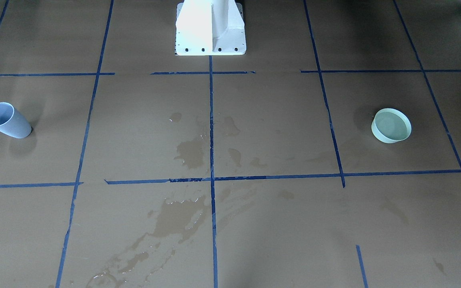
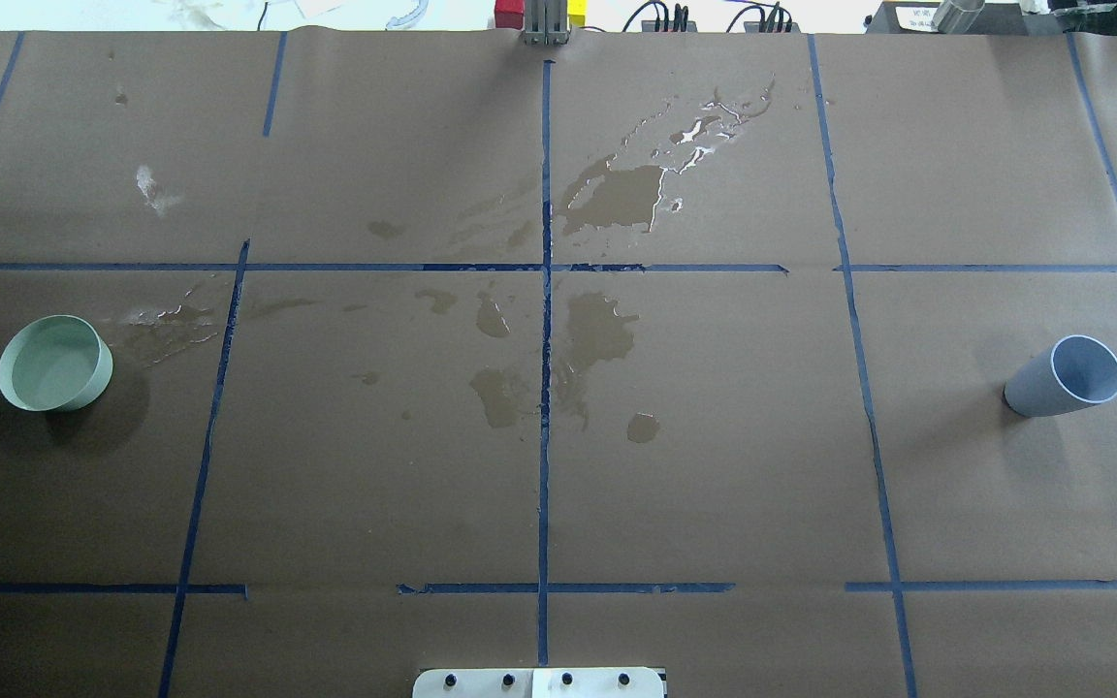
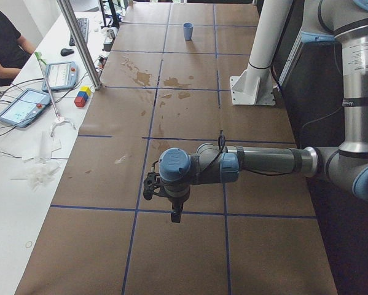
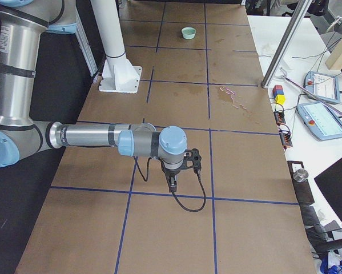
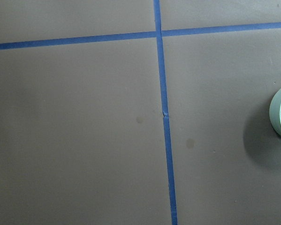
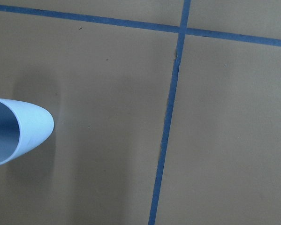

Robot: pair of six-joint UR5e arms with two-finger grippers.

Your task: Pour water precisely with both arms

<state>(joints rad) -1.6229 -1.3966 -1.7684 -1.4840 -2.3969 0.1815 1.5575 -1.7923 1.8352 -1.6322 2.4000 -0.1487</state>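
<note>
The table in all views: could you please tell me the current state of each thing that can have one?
Blue-grey cup: upright, ungripped, contents unclear.
Green bowl: upright, ungripped, contents unclear.
Brown paper: wet patches around the centre.
Left gripper: pointing down, carrying nothing; open or shut cannot be told.
Right gripper: pointing down, carrying nothing; open or shut cannot be told.

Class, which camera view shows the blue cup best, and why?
Overhead exterior: the blue cup shows whole, open rim and wall clear. Front-facing shows it similarly; right wrist crops it; exterior left shows it tiny; others miss it.
</note>
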